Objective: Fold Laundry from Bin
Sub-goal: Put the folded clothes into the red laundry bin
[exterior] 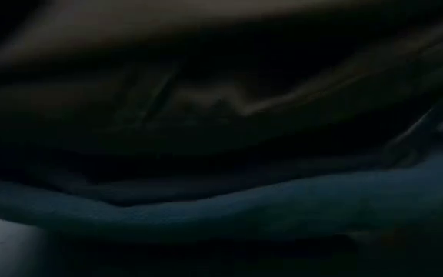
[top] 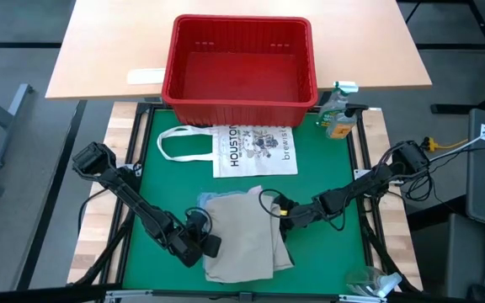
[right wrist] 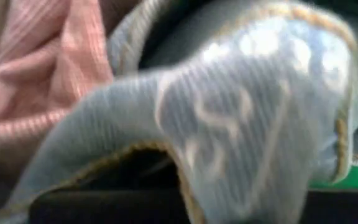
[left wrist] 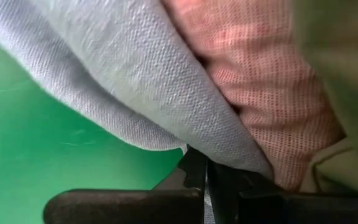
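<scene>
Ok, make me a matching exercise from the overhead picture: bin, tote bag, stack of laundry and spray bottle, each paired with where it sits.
Things:
1. bin
2. tote bag
3. laundry
4. spray bottle

Places:
A. flat on the green mat, in front of the bin
B. between the two grippers
C. on the tan table beyond the mat
D. at the mat's far right corner

Pairs: 1-C, 2-A, 3-B, 4-D

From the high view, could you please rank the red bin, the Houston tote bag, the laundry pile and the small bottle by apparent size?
1. Red bin, clearly largest.
2 and 3. Laundry pile and Houston tote bag cover similar areas, so I won't rank them.
4. Small bottle, smallest.
</scene>
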Controlling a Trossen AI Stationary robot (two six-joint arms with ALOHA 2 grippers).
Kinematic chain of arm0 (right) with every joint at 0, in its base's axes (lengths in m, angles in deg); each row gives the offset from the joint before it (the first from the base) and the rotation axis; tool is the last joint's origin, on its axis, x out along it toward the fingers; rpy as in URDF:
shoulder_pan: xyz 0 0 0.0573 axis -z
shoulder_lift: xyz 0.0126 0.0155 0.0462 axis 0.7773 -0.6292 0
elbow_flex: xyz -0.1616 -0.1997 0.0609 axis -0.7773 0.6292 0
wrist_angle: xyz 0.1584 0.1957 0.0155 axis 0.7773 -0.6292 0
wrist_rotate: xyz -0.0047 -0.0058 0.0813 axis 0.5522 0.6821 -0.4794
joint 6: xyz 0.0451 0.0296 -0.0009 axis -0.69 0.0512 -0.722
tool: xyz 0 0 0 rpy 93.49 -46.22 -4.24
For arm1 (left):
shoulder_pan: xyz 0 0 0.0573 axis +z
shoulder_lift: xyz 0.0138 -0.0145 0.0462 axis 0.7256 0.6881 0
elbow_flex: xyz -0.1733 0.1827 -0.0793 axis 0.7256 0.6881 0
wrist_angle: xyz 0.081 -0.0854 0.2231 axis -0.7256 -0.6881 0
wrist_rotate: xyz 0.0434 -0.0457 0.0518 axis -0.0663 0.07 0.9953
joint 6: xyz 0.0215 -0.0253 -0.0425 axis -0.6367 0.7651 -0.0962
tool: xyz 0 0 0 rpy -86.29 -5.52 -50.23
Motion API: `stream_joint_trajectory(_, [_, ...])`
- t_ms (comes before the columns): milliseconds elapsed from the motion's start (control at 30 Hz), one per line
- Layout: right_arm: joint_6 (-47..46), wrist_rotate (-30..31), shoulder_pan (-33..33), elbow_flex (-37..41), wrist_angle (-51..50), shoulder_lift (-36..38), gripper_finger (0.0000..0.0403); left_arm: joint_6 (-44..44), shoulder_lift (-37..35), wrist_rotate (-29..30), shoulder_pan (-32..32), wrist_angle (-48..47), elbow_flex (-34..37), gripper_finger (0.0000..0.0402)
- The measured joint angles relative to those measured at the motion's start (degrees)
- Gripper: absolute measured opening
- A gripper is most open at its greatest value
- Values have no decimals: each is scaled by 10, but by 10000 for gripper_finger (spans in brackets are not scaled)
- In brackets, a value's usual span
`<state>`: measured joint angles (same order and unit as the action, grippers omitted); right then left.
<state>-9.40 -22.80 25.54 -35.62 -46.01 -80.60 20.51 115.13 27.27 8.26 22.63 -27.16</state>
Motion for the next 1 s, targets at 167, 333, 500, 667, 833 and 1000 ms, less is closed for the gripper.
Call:
stream_joint_trajectory(167, [15, 2, 0, -19, 7, 0, 12, -14, 0, 20, 2, 43, 0, 0])
stream_joint_trajectory(333, [52, 5, 8, -58, -12, 2, 12, -33, 0, 32, 9, 65, 0, 0])
stream_joint_trajectory(500, [62, 3, 31, -98, -85, 3, 12, -66, -10, 47, 16, 78, -9, 0])
stream_joint_trajectory(667, [83, 3, 52, -122, -100, 3, 12, -103, -19, 58, 27, 73, -25, 0])
stream_joint_trajectory(833, [107, -1, 70, -140, -120, 3, 12, -144, -30, 54, 46, 19, -55, 0])
stream_joint_trajectory(1000, [119, -4, 80, -145, -127, 9, 12, -154, -46, 54, 58, -22, -66, 0])
